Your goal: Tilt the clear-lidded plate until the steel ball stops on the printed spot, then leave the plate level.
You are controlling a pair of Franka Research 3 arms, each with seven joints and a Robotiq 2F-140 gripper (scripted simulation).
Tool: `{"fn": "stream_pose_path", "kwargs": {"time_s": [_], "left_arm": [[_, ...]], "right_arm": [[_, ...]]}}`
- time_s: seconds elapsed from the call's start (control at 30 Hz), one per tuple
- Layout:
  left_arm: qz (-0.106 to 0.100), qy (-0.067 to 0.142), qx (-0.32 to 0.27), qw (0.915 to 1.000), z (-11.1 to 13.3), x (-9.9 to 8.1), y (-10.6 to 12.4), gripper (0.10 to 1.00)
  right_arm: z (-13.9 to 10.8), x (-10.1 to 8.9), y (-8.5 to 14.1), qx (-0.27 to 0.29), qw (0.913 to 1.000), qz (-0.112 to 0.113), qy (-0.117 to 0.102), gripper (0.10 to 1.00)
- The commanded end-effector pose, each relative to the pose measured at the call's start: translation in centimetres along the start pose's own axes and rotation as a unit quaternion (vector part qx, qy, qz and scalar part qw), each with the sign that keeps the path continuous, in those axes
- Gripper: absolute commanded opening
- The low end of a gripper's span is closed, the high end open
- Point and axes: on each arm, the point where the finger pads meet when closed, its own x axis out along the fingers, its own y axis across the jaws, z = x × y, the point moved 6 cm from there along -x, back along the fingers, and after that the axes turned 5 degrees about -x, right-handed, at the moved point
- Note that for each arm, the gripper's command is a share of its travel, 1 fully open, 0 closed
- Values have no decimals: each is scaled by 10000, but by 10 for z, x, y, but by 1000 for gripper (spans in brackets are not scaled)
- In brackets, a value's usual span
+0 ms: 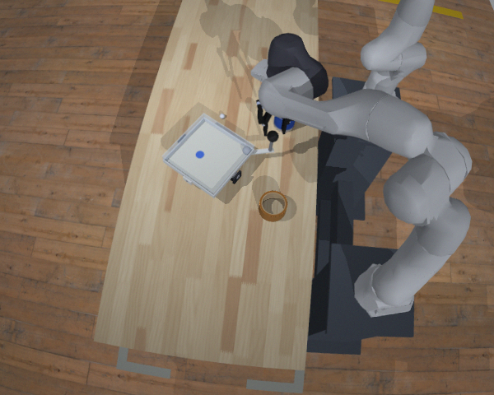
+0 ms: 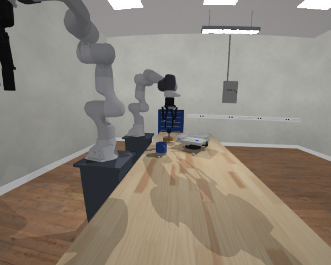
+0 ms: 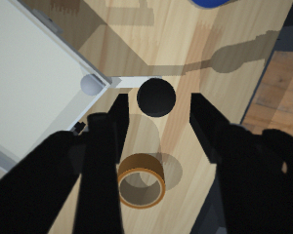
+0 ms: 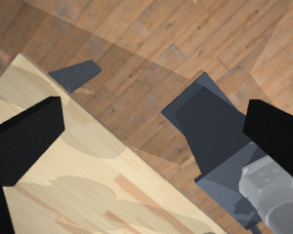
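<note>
The clear-lidded plate (image 1: pixel 213 172) (image 2: pixel 192 141) (image 3: pixel 29 104) sits on a dark base; its exact tilt is hard to tell. The steel ball (image 1: pixel 246 149) (image 3: pixel 92 84) rests in the corner beside the handle arm (image 1: pixel 262 151) (image 3: pixel 129 82), away from the blue printed spot (image 1: pixel 199 155) (image 2: pixel 197 140). A black ball knob (image 1: pixel 272 136) (image 2: pixel 169 131) (image 3: pixel 156 97) stands upright on that arm. My left gripper (image 1: pixel 274 132) (image 2: pixel 169 126) (image 3: pixel 159 107) points down just above the knob, fingers partly open, nothing held. My right gripper (image 2: pixel 1 87) (image 4: pixel 154 114) is open and empty, high up, away from the plate.
A blue mug (image 1: pixel 277 123) (image 2: pixel 160 147) (image 3: pixel 210 2) stands near the left gripper. An orange ring-shaped container (image 1: pixel 272 216) (image 3: pixel 142 163) stands on the other side of the knob. A small white ball (image 1: pixel 222 115) (image 2: pixel 193 154) lies beside the plate.
</note>
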Motion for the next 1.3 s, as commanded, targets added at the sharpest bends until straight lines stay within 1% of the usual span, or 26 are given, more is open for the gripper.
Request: {"fn": "stream_pose_path", "kwargs": {"time_s": [0.0, 0.63, 0.97, 1.27], "left_arm": [[0, 1, 0, 10000, 0, 0, 0, 424], [-3, -4, -6, 10000, 0, 1, 0, 424], [-12, -16, -24, 10000, 0, 5, 0, 424], [-12, -16, -24, 10000, -1, 12, -1, 424]], "right_arm": [[0, -1, 0, -24, 10000, -23, 2, 1000], [0, -1, 0, -24, 10000, -23, 2, 1000], [0, -1, 0, -24, 10000, -23, 2, 1000], [0, -1, 0, -24, 10000, -23, 2, 1000]]}}
